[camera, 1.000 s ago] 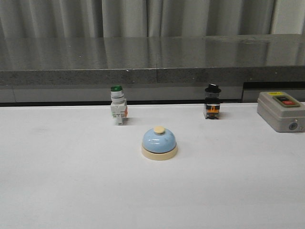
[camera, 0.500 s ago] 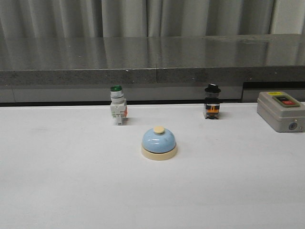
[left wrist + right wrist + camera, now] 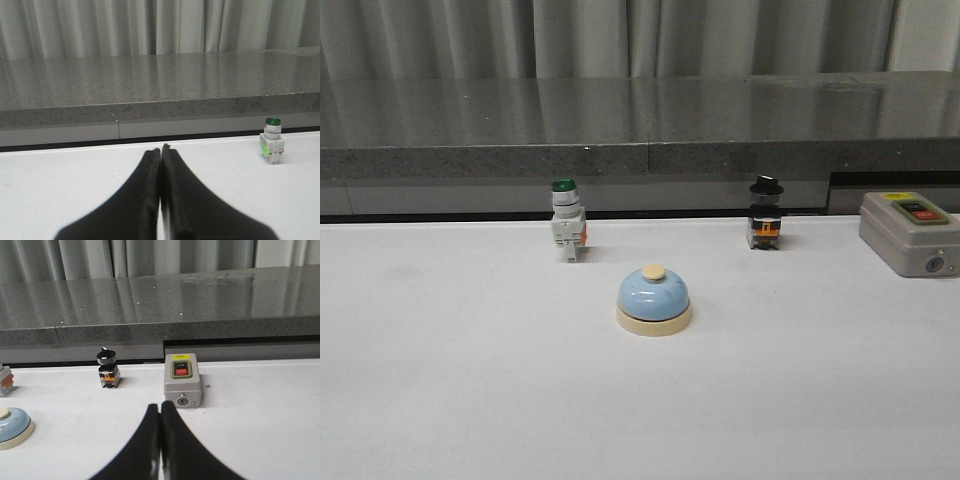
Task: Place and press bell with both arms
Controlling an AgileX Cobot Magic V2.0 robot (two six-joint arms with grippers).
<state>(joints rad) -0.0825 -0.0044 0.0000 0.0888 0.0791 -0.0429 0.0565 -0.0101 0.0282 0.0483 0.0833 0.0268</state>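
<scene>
The small glossy light-blue dome bell with the cream base and cream button (image 3: pixel 654 299) sits upright near the middle of the white counter (image 3: pixel 470 400), nothing touching it. Neither arm shows in the front view. In the wrist views the left gripper (image 3: pixel 161 150) and right gripper (image 3: pixel 160 407) both have jaws clenched together on nothing.

What could go wrong imo: that dome looks slick and rounded, so a pinch high up could squirt it out sideways; gripping low by the base seems safer. Also decoys nearby: the white push-button switch w/ green cap (image 3: pixel 566 220), the black-knob selector switch (image 3: pixel 766 213), and the grey box w/ red and black buttons (image 3: pixel 910 233). An off-centre press could tip or skid the bell rather than ring it.
</scene>
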